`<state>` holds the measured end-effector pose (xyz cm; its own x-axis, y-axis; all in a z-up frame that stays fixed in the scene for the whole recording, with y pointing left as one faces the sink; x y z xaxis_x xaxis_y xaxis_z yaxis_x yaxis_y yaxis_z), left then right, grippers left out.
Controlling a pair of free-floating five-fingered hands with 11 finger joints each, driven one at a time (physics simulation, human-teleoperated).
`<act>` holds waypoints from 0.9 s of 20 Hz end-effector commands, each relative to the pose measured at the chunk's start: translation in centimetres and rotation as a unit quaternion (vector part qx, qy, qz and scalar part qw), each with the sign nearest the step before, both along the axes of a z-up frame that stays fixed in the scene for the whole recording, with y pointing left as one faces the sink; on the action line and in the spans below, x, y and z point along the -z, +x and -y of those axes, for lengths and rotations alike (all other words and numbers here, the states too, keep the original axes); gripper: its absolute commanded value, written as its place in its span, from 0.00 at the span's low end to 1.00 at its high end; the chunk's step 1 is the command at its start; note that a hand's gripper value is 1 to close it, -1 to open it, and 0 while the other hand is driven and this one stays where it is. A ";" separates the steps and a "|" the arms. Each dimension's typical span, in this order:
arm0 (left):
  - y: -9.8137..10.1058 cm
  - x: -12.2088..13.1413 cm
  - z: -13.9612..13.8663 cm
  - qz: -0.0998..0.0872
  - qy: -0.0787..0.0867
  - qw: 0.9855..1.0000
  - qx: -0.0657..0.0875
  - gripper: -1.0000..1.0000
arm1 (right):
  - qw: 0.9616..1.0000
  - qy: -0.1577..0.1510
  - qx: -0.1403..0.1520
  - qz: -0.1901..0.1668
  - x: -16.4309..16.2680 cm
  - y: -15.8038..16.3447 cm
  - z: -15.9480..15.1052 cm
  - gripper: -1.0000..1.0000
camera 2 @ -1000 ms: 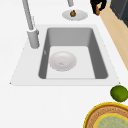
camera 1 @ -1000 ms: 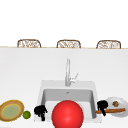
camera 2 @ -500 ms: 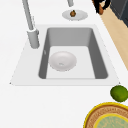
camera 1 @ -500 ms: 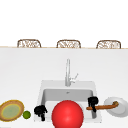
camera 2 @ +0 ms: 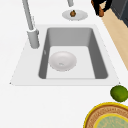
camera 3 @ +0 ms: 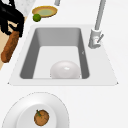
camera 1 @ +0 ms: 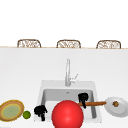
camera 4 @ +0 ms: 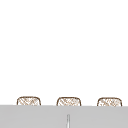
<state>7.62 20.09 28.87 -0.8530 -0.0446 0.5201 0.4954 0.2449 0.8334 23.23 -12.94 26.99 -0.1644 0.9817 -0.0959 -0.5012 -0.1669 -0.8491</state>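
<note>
Brown baguette-like loaf (camera 1: 93,103), rod-shaped, rounded at its end, separate from a shallow white plate (camera 1: 121,109) carrying a small brown lump (camera 1: 115,103); held level over the sink's (camera 1: 45,93) right rim, plate resting on the worktop (camera 1: 110,75). Gripped by the right hand (camera 1: 83,98), black fingers (camera 3: 10,18) curled round the loaf's end. In the basin, an upturned white bowl (camera 2: 62,61); in the front view a red ball hides part of the basin. Left hand (camera 1: 40,111) hanging at the sink's front left corner, fingers curled on nothing, near a green lime (camera 1: 26,114) and a yellow-rimmed plate (camera 1: 11,110). Chrome faucet (camera 1: 68,72) behind.
</note>
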 end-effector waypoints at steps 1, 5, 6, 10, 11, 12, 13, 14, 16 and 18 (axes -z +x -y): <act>0.0 0.0 0.0 0.000 0.000 1.000 0.000 0.50 | 1.000 0.011 0.011 -0.001 0.0 2.0 -2.0 1.00; 0.0 0.0 0.0 0.000 0.000 1.000 0.000 0.50 | 1.000 0.013 0.002 -0.001 1.5 4.6 -4.7 1.00; 0.0 0.0 0.0 0.000 0.000 1.000 0.000 0.50 | 1.000 0.020 0.000 0.001 1.7 5.4 -5.1 1.00; 0.0 0.0 0.0 0.000 0.000 1.000 0.000 0.50 | 1.000 0.021 -0.007 0.002 4.2 7.8 -7.3 1.00; 0.0 0.0 0.0 0.000 0.000 1.000 0.000 0.50 | 1.000 0.026 -0.014 0.003 4.7 8.0 -7.7 1.00; 0.0 0.0 0.0 0.000 0.000 1.000 0.000 0.50 | 0.999 0.032 -0.020 0.005 5.4 8.1 -8.2 1.00; 0.0 0.0 0.0 0.000 0.000 1.000 0.000 0.50 | 0.999 0.038 -0.023 0.005 6.1 8.4 -8.6 1.00; 0.0 0.0 0.0 0.000 0.000 1.000 0.000 0.50 | 0.999 0.036 -0.026 0.007 7.1 8.6 -8.9 1.00; 0.0 0.0 0.0 0.000 0.000 1.000 0.000 0.50 | 0.999 0.031 -0.014 0.017 8.7 8.7 -8.9 1.00; 0.0 0.0 0.0 0.000 0.000 1.000 0.000 0.50 | 0.999 0.037 -0.022 0.023 10.2 10.0 -9.7 1.00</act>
<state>7.62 20.09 28.87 -0.8530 -0.0446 0.5201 0.4954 0.2449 0.8334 32.32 -3.80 19.10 -0.1791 0.9834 -0.0277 -0.4576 -0.1081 -0.8826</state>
